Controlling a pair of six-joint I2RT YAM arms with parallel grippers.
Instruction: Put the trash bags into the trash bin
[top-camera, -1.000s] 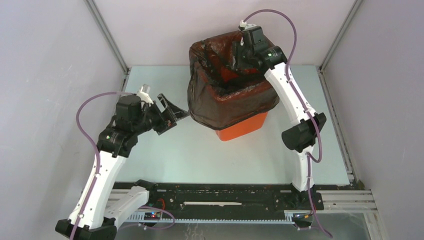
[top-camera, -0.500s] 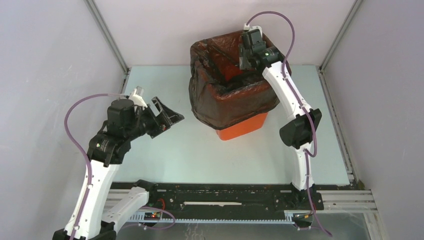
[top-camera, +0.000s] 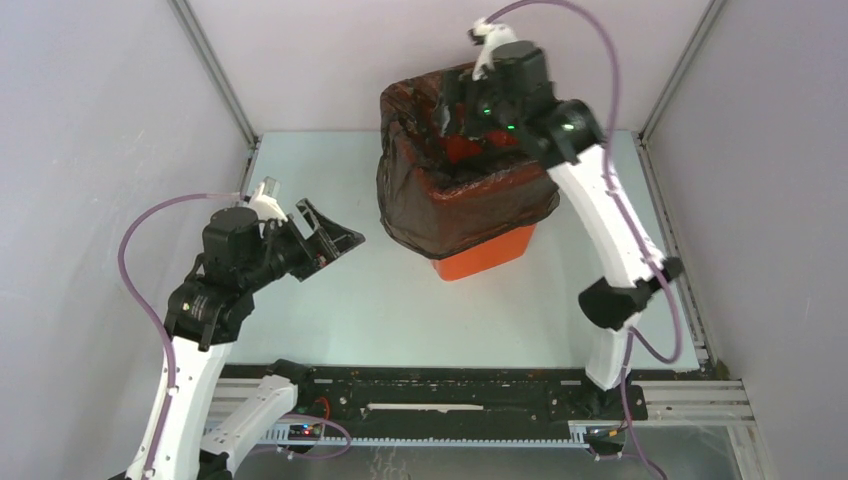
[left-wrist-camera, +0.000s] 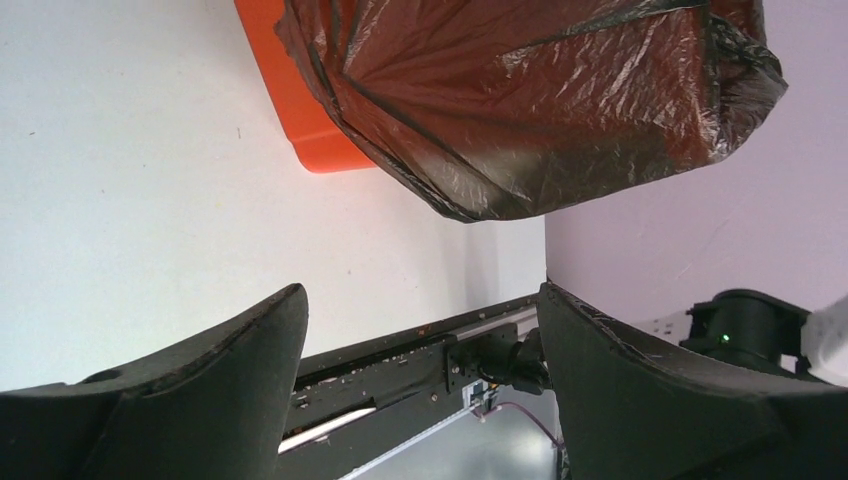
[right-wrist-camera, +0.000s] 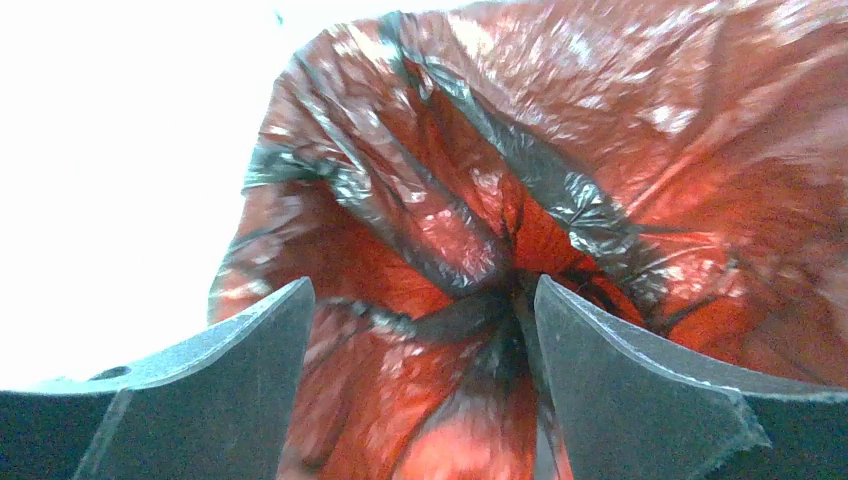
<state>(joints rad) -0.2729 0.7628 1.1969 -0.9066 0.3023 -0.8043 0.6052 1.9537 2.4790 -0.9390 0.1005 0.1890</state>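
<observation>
The orange trash bin (top-camera: 480, 255) stands at the back middle of the table. The black trash bag (top-camera: 460, 205) lines it and hangs over its rim down most of its sides. In the left wrist view the bag (left-wrist-camera: 540, 100) drapes over the bin (left-wrist-camera: 290, 90). My right gripper (top-camera: 462, 112) hovers above the bin's mouth, open and empty; its wrist view looks down into the bag's creased lining (right-wrist-camera: 520, 220). My left gripper (top-camera: 335, 235) is open and empty, held above the table left of the bin and apart from it.
Grey enclosure walls (top-camera: 110, 120) stand on both sides and behind. A black rail (top-camera: 450, 395) with cables runs along the table's near edge. Bare table (top-camera: 350, 310) lies in front of the bin.
My right arm has risen and swung over the bin, its gripper now higher above the mouth. My left arm has drawn back to the left, away from the bin, still open.
</observation>
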